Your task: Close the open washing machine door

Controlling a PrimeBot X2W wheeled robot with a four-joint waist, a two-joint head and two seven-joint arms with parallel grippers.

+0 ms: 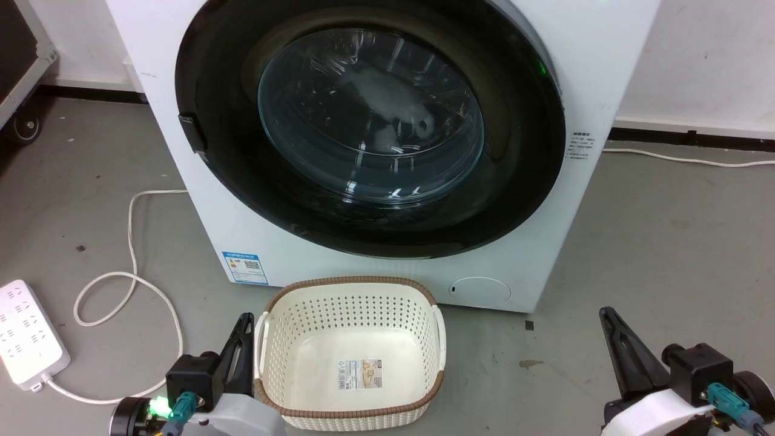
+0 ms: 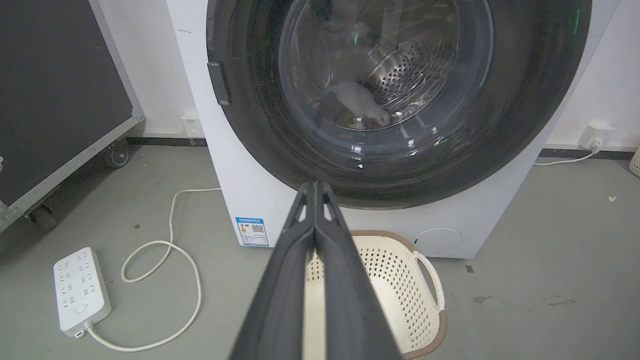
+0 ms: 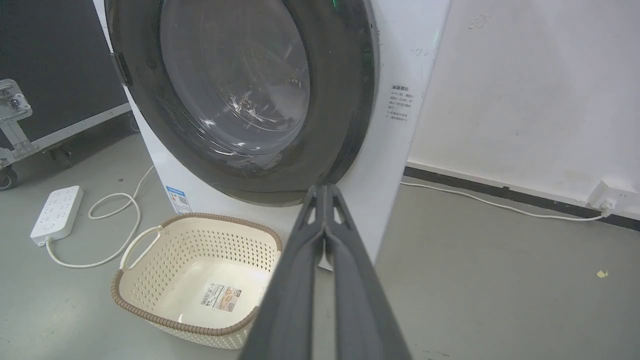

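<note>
**Item record: front-loading washing machine, door shut, both hands idle**

Nearest: the left hand is resting low at the left, its two dark fingers pressing together and gripping nothing. The right hand is resting low at the right, well apart from the left, its fingers likewise closed and holding nothing.

Between the hands: a cream perforated basket with a brown woven rim is standing on the grey floor, just in front of the machine. A paper label is lying flat on its bottom.

Left of the basket: a white power strip is lying on the floor, its white cable looping toward the machine.

Behind the basket: the washing machine is standing against a white wall, a blue sticker showing low on its front. The washing machine door, with its black rim and clear glass bowl, is lying flat against the machine's front. The steel drum is showing through the glass in the left wrist view.
</note>
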